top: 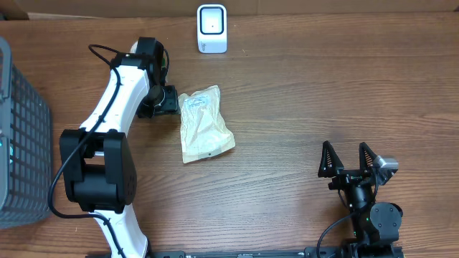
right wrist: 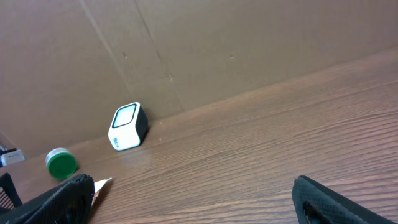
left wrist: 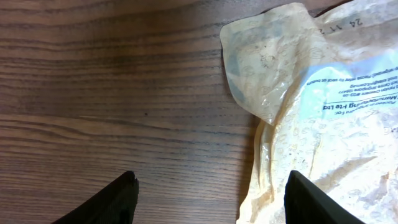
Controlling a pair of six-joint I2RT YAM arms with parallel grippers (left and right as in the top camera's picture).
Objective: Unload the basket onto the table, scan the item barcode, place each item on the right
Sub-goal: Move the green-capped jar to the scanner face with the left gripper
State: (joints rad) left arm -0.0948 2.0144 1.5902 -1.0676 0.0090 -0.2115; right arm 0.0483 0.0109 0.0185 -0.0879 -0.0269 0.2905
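Pouch (top: 204,123), crumpled and tan with a printed label, lies flat near the middle of the table (top: 301,93), in front of the white scanner (top: 212,29) at the back edge and apart from it. Left gripper (top: 168,100) sits low at the pouch's upper left corner, jaws parted and clamping nothing, one finger over bare wood and the other over the pouch's edge. Right gripper (top: 349,159) is well apart at the front right, spread wide and empty.

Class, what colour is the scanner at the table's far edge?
The scanner is white, with a dark-edged face, clearest in the overhead view.
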